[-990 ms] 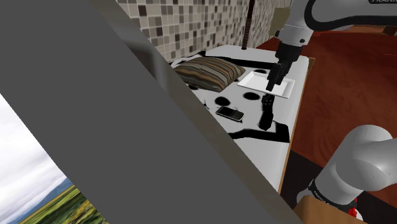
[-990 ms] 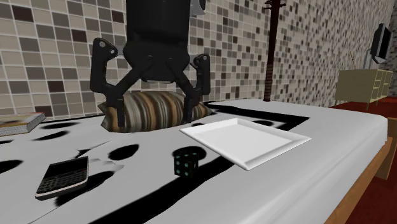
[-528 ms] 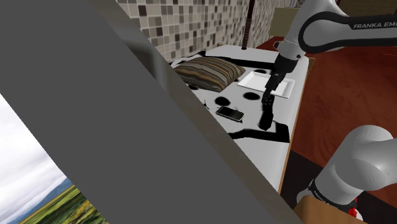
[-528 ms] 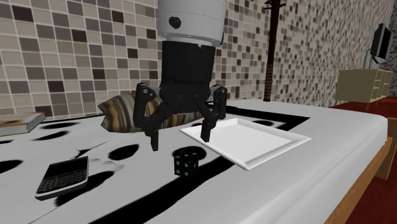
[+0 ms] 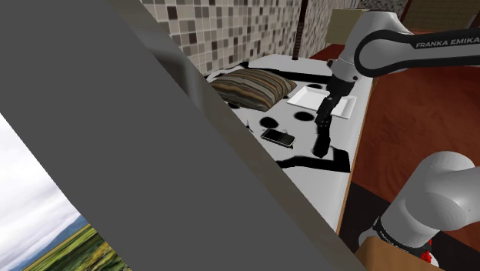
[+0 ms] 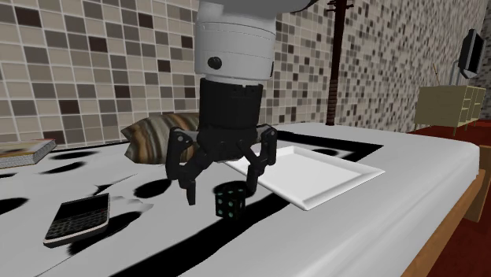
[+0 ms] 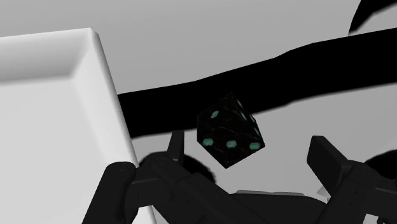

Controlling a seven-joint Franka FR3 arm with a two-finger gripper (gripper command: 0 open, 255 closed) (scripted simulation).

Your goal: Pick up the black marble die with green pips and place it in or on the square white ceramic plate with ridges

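The black die with green pips (image 6: 230, 202) rests on the white-and-black cover, close to the near corner of the square white plate (image 6: 315, 175). My gripper (image 6: 220, 189) hangs open right over the die, its fingertips (image 6: 189, 193) reaching down to about the level of the die's top without touching it. The wrist view has the die (image 7: 229, 130) tilted on a black stripe, between and just beyond the spread fingers (image 7: 175, 149), with the plate's raised rim (image 7: 105, 76) beside it. From the shoulder camera, the gripper (image 5: 325, 115) stands at the plate's (image 5: 308, 95) near edge.
A black phone (image 6: 77, 218) lies on the cover toward the second exterior view's left, also (image 5: 278, 137). A striped pillow (image 6: 153, 138) sits behind the gripper near the tiled wall. A book (image 6: 23, 151) lies at the far left. The surface's edge runs along the right.
The gripper has come down from in front of the pillow and shifted toward the plate's corner; its open fingers now flank the die. The die and plate have not moved.
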